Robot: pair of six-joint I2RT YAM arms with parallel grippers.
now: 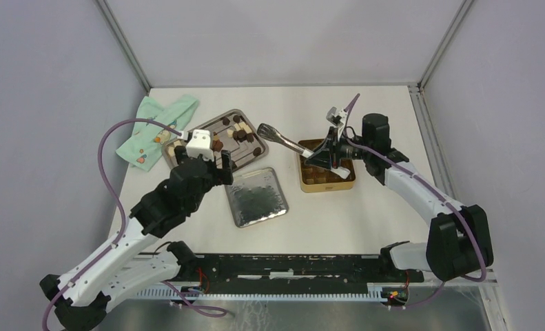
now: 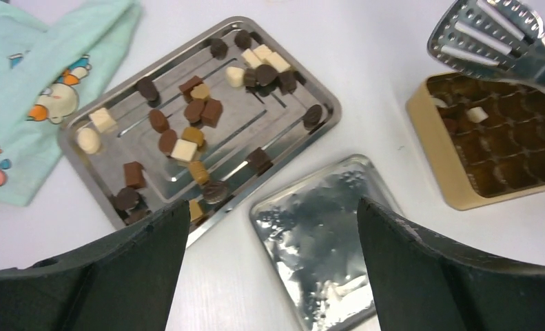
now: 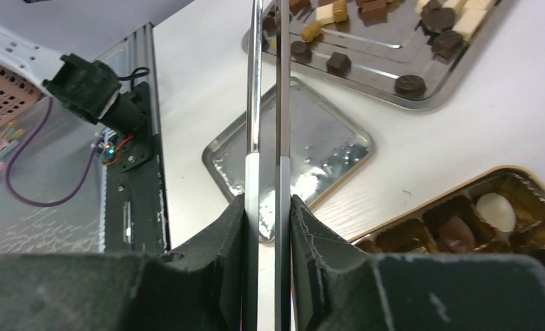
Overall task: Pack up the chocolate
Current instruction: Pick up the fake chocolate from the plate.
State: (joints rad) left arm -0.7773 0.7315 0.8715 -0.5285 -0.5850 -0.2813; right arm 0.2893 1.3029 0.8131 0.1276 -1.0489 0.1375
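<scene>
Two-handed hovering over chocolate (image 2: 195,110) lying scattered in tray (image 2: 83,148), some sitting in tin (image 2: 435,186).
Holding left gripper (image 2: 273,207) wide open and empty above tray's near edge beside lid (image 2: 317,234); pinching tongs (image 3: 254,103) nearly closed in right gripper (image 3: 268,207) over tin.

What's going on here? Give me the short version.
The right gripper, over the gold tin, clamps a pair of metal tongs. The tin holds only a couple of chocolates; most pieces lie on the steel tray. The left gripper hangs open by the tray, holding nothing.
</scene>
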